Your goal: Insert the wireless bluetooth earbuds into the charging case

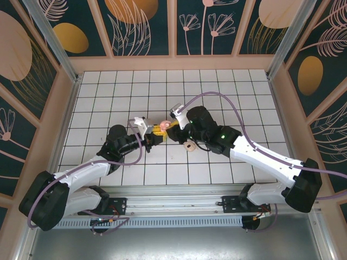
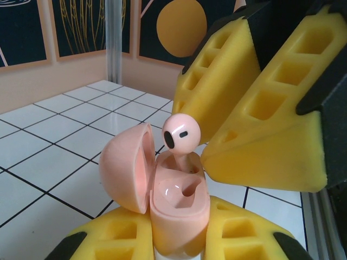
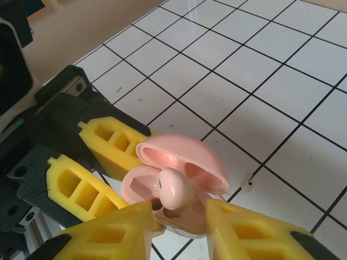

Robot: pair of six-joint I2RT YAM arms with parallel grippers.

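- One bud (image 2: pixel 181 135) stands stem-down in one slot of the case (image 2: pixel 179 211). Its head sits well above the rim, so it looks only part-seated.
- Other slot, just beside it, is empty. Lid (image 2: pixel 124 168) is swung open to the side of the case.
- Left gripper (image 2: pixel 176 241) is clamped on the case base.
- Right gripper (image 3: pixel 179 227) straddles the bud at the case mouth. Jaws are parted with a gap on each side, gripping nothing.
- Risk: a finger brushing the head while pulling away would likely tip the bud out of the case.
- Risk: an off-centre push down could jam the stem or twist the case in the left grip.
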